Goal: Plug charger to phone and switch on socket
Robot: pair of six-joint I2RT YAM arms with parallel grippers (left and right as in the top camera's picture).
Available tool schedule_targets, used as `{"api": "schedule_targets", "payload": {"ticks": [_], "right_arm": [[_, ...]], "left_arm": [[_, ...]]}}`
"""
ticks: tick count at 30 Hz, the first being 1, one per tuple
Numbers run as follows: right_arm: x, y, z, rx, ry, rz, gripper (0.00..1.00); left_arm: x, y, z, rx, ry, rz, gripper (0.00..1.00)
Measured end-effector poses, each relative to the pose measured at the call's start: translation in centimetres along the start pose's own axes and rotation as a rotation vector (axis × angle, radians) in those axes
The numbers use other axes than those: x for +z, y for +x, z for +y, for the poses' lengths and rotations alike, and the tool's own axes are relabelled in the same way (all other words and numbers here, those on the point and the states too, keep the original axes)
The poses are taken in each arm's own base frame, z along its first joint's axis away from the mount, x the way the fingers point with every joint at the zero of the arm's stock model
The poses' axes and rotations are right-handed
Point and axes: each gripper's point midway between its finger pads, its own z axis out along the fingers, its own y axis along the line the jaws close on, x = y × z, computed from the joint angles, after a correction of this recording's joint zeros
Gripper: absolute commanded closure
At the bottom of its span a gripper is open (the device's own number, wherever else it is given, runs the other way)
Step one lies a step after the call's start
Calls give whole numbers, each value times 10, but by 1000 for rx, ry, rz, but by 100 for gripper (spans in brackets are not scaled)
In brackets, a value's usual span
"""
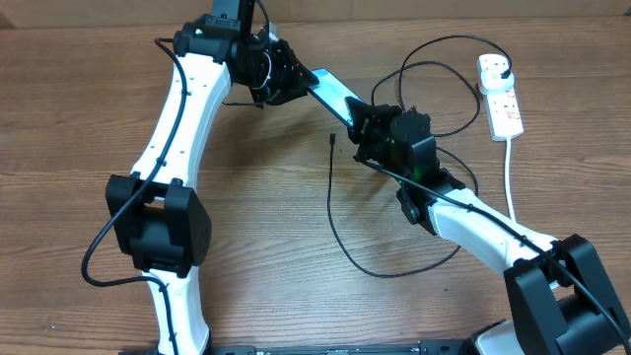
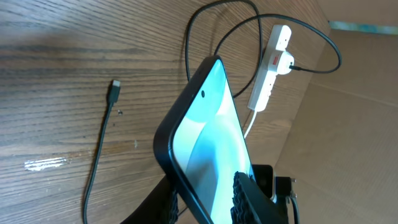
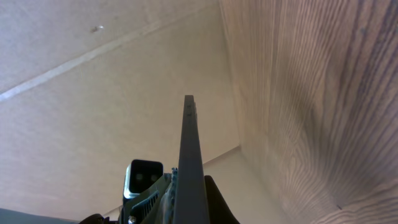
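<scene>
Sitting in the far-end outlet of the socket is the white plug of the charger. Its cable loops across the surface, and its connector tip lies loose on bare wood just beside the phone, apart from it. The phone is raised and tilted, screen lit, near the back edge. The left pincer is part open around one end, its arm reaching far forward. The right pincer clamps the other end, its arm stretched diagonally. Open wood lies toward the front.
</scene>
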Motion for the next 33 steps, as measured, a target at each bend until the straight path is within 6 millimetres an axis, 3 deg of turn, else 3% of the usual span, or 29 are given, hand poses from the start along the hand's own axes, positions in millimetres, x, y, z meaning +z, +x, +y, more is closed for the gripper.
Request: {"api": "schedule_targets", "payload": {"ticks": [10, 33], "right_arm": [[0, 1, 7, 10, -23, 19, 96], [3, -2, 9, 31, -30, 49, 96]], "left_arm": [[12, 9, -11, -4, -8, -2, 76], [26, -1, -11, -26, -112, -142, 78]]}}
